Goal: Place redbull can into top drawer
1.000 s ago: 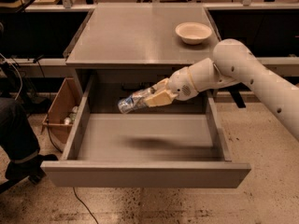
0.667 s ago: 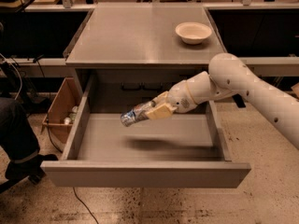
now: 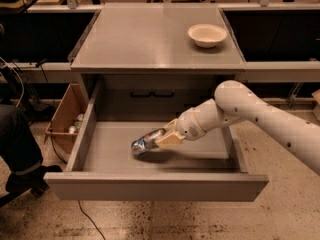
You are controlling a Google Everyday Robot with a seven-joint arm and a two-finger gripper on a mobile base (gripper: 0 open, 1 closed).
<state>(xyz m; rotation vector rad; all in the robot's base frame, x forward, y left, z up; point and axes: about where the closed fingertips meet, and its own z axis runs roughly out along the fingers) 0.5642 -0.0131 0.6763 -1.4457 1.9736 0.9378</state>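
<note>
The top drawer (image 3: 105, 149) is pulled wide open, with a flat grey floor and a broad front panel. My gripper (image 3: 161, 139) reaches in from the right on the white arm and is shut on the redbull can (image 3: 146, 142), a small dented blue and silver can lying on its side. The can is low over the drawer floor near its middle, its silver end pointing left. Its shadow lies right under it; I cannot tell whether it touches the floor.
A cream bowl (image 3: 207, 34) sits on the cabinet top (image 3: 150, 39) at the back right. A brown cardboard box (image 3: 65, 119) with small items stands on the floor left of the drawer. A person's leg (image 3: 17, 149) is at the far left.
My gripper has moved down and forward with the can, from higher up to low over the middle of the drawer floor.
</note>
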